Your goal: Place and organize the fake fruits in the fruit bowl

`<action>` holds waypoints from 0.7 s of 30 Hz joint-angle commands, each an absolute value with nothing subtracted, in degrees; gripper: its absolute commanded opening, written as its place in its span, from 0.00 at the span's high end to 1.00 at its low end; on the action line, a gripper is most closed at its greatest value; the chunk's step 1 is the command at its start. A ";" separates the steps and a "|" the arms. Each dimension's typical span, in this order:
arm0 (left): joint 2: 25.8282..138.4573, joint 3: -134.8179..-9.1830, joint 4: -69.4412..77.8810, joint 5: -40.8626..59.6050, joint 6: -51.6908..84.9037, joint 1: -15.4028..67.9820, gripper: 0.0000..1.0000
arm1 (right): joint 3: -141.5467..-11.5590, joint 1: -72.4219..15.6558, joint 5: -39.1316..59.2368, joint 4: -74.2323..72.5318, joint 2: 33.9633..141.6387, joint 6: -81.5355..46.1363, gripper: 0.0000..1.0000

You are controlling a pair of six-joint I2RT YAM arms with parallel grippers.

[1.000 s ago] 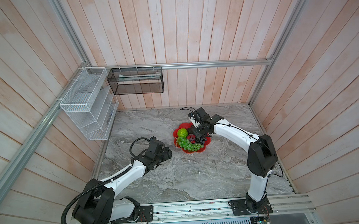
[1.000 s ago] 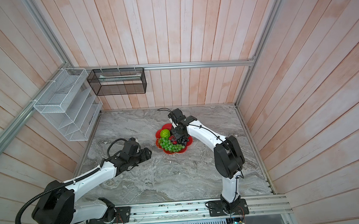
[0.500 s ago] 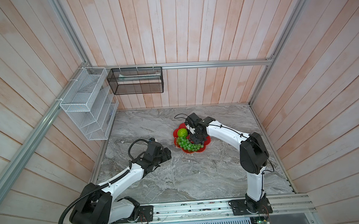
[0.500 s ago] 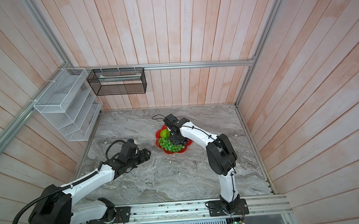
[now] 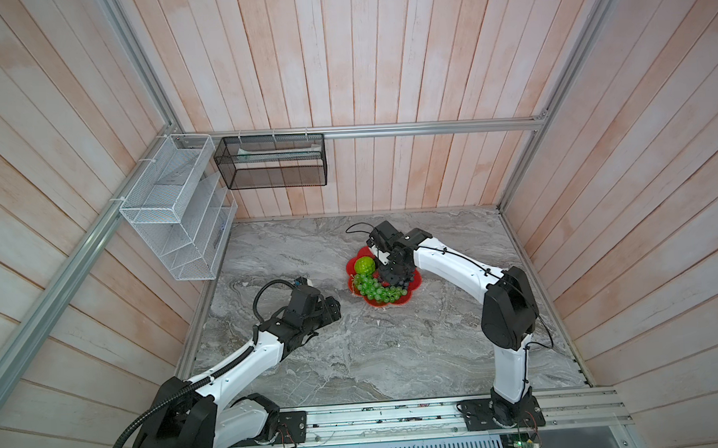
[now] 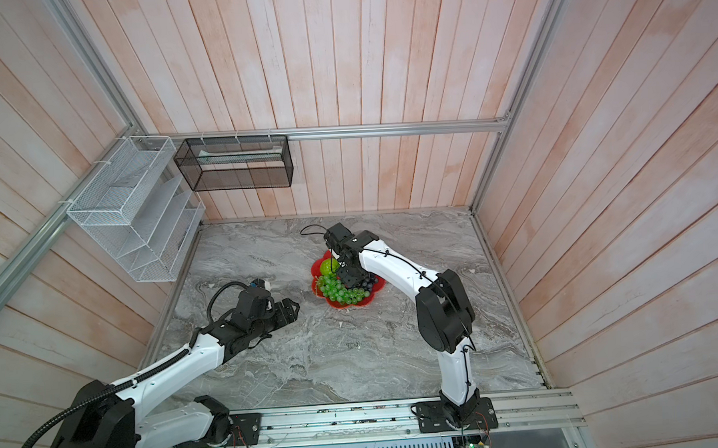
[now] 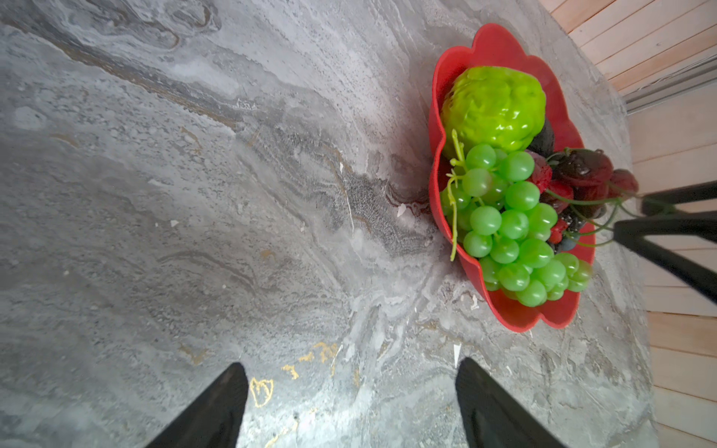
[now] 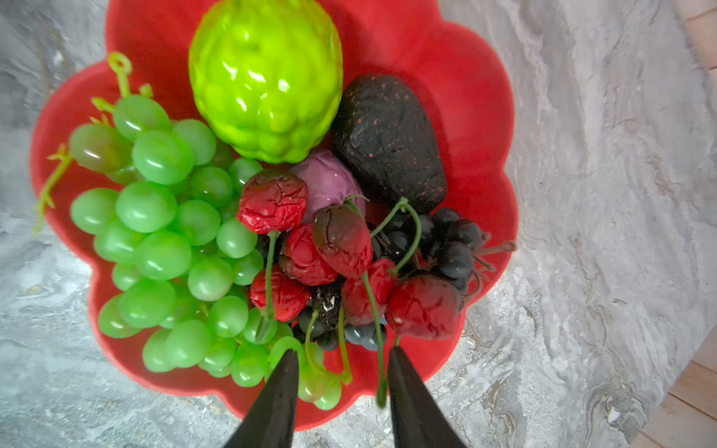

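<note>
The red scalloped fruit bowl (image 5: pixel 394 302) (image 8: pixel 485 116) holds the fake fruits: a green grape bunch (image 8: pixel 163 232), a bumpy lime-green ball (image 8: pixel 267 77), a dark avocado-like oval (image 8: pixel 388 139), a purple ball (image 8: pixel 329 178), red stemmed berries (image 8: pixel 306 252) and a dark grape bunch (image 8: pixel 450 244). My right gripper (image 8: pixel 343 351) (image 5: pixel 395 273) hangs low over the bowl's middle. Its jaws stand apart, with loose green berry stems between them, not clamped. Left of the bowl, my left gripper (image 7: pixel 351 362) (image 5: pixel 334 307) is wide open over bare marble.
A white wire rack (image 5: pixel 173 208) and a black mesh basket (image 5: pixel 271 162) hang on the walls at the back left. Wooden walls close in the marble table (image 5: pixel 355 358) on three sides. The arms' metal base rail (image 5: pixel 399 414) runs along the front.
My right gripper has shifted a little over the bowl. The left arm has barely moved.
</note>
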State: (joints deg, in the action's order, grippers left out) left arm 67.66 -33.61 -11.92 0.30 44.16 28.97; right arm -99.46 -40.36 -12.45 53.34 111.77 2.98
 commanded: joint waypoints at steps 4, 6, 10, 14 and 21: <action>64.73 -38.44 -17.39 2.71 42.51 26.96 0.13 | -102.54 -40.63 -10.42 55.76 104.16 2.99 0.53; 63.66 -40.31 -18.39 2.06 41.52 25.83 0.07 | -101.32 -39.90 -8.74 53.45 101.89 2.84 0.51; 64.75 -45.92 -18.06 0.36 36.27 22.91 0.00 | -95.07 -36.21 -3.61 44.35 96.02 1.58 0.47; 68.61 -53.07 -20.08 -3.54 30.27 19.84 0.00 | -87.83 -29.46 0.04 33.11 88.89 -1.15 0.35; 64.23 -43.92 -2.26 -6.85 10.44 13.38 0.00 | -67.27 -15.89 2.62 5.74 69.48 -3.00 0.02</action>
State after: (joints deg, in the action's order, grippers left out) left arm 66.61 -49.47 -10.81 -3.55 22.70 15.16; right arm -73.63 -20.03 -0.25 22.48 75.92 -1.37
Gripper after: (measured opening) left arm 0.999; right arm 0.978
